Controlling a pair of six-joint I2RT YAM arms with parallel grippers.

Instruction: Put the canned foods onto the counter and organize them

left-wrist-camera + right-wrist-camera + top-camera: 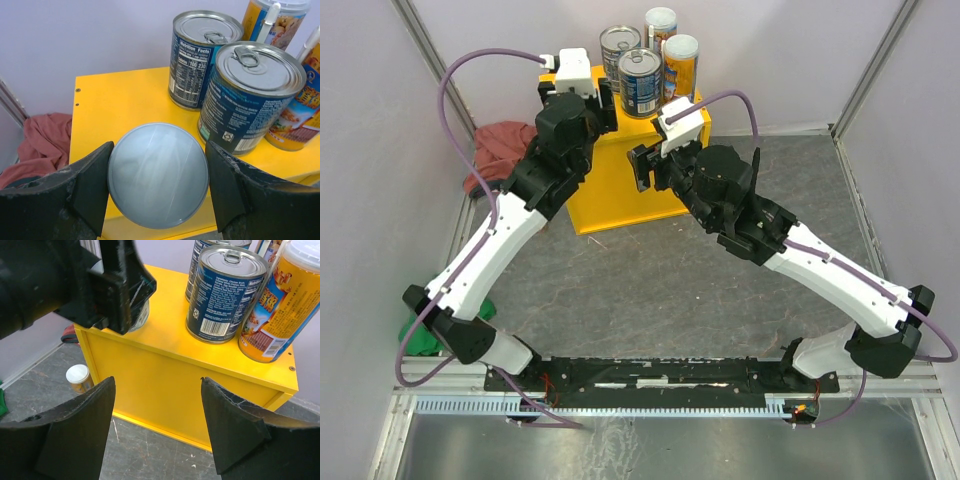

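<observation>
**Yellow bench carries four cans, a fifth in the left grip**

Yellow and box-shaped, the yellow bench (620, 195) stands toward the far side of the grey bench (650, 290). On its flat top we see four cans upright in a tight group at the far right. A blue tin (202, 60) stands behind a second blue tin (252, 100). To their right are an orange can (680, 62) and, farther back, a second orange can (660, 22).

Our left end effector (158, 150) is clenched on a short can (157, 175). Its fingers press the can's sides and the white lid faces the wrist camera. The short can is over the near left part of the yellow top, apart from the tins. We cannot tell whether its base rests on that top.

Our right end effector (157, 382) is released and empty. It hovers in front of the yellow bench's near face, jaws spread wide.

A second short can (79, 376) stands upright on the grey bench, near the yellow bench's lower left corner in the right wrist view.

A red cloth (498, 148) lies left of the yellow bench, by the wall. A green cloth (417, 340) shows at the left edge, beside the left arm.
</observation>
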